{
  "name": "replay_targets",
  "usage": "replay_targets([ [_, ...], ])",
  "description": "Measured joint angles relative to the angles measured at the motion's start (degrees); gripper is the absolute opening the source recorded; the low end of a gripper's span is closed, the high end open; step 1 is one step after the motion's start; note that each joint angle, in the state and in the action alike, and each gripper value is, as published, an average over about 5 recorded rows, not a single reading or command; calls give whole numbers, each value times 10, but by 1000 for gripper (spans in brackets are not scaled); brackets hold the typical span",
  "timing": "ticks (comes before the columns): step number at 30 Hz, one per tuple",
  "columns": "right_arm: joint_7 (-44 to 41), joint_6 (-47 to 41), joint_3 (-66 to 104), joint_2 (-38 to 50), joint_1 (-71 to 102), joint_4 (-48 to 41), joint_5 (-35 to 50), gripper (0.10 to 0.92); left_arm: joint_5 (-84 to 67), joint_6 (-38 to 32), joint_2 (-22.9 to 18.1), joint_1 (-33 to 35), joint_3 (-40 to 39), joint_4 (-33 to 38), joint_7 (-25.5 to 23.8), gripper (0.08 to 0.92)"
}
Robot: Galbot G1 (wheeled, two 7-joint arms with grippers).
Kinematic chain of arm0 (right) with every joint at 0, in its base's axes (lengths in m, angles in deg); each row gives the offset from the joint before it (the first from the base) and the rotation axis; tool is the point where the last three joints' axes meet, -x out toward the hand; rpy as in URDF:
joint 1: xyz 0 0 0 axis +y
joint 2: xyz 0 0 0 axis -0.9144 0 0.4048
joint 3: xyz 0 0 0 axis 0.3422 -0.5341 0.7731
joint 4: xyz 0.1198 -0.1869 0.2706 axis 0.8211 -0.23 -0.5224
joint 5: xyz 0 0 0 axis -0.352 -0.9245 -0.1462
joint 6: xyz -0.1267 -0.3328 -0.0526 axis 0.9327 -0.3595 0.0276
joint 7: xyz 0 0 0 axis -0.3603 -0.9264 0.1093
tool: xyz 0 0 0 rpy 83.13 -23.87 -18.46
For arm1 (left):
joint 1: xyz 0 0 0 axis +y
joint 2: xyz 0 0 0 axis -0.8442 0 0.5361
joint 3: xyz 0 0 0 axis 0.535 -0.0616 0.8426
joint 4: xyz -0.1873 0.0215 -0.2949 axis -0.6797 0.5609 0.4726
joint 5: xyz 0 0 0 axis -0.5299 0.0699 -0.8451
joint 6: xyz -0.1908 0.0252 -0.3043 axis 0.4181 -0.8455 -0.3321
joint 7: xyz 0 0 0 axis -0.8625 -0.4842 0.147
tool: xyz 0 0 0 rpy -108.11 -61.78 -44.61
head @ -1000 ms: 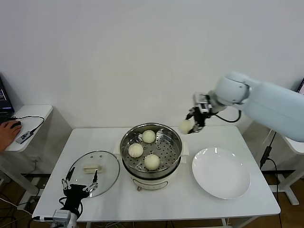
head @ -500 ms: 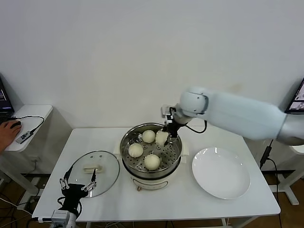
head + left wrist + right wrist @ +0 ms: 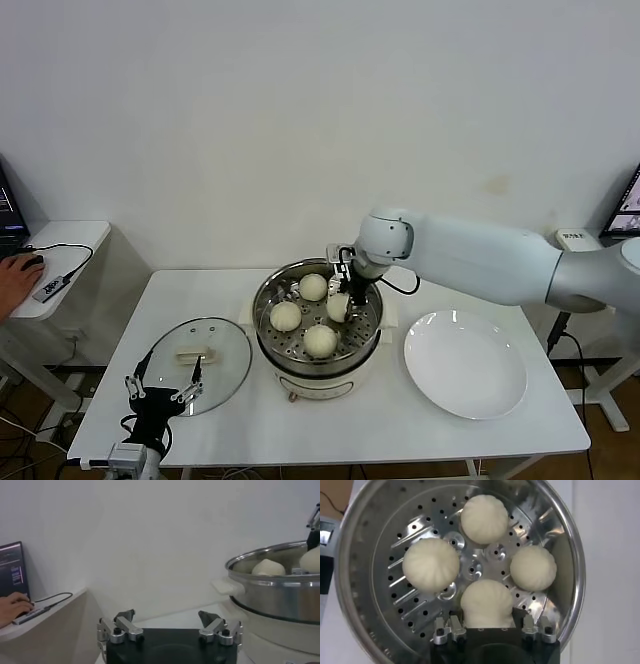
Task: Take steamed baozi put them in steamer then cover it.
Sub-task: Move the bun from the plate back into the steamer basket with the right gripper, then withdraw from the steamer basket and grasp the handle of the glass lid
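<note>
Three steamed baozi (image 3: 301, 312) rest on the perforated tray of the steamer (image 3: 318, 354). A fourth baozi (image 3: 486, 603) is over the tray's right side, clasped in the right gripper (image 3: 343, 301) and, by my judgement, yet to be released. The white plate (image 3: 466, 364) is bare. The glass cover (image 3: 196, 352) lies left of the steamer, still to be fitted. The left gripper (image 3: 163, 389) waits beside it, jaws spread.
</note>
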Motion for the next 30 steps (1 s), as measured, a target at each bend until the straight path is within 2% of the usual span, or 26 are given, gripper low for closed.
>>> replay_targets([
  [3, 0, 0, 0, 0, 3, -1, -6, 626, 0, 0, 0, 1, 0, -1, 0, 823],
  [12, 1, 8, 9, 15, -7, 13, -16, 812, 0, -3, 3, 2, 0, -4, 1, 823],
  [18, 27, 17, 37, 51, -8, 50, -1, 822, -3, -6, 7, 0, 3, -7, 3, 823],
  [22, 85, 30, 67, 89, 9, 95, 27, 823, -4, -10, 9, -2, 3, -11, 5, 823],
  [30, 269, 104, 202, 186, 152, 186, 69, 823, 3, -19, 7, -8, 2, -19, 3, 823],
])
